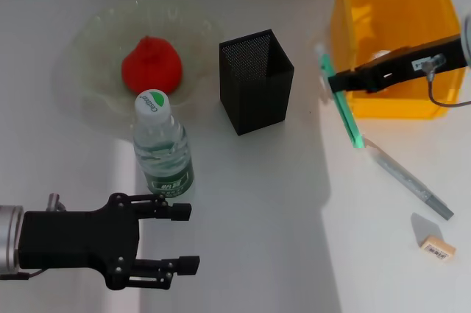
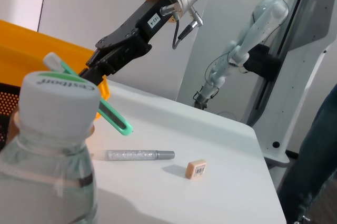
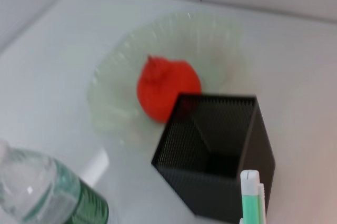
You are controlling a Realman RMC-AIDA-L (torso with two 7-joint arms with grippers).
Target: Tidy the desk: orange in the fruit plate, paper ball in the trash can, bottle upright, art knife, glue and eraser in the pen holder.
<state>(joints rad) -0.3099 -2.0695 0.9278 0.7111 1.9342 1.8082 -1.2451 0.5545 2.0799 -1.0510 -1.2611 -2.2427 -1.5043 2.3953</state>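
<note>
The orange lies in the fruit plate at the back left. The bottle stands upright in front of the plate. My left gripper is open just in front of the bottle, not touching it. My right gripper is shut on the green art knife, held in the air between the pen holder and the trash can. The silver glue stick and the eraser lie on the table at the right. The paper ball is in the trash can.
The white table ends close behind the trash can and plate. In the left wrist view, another robot stand rises beyond the table's far edge.
</note>
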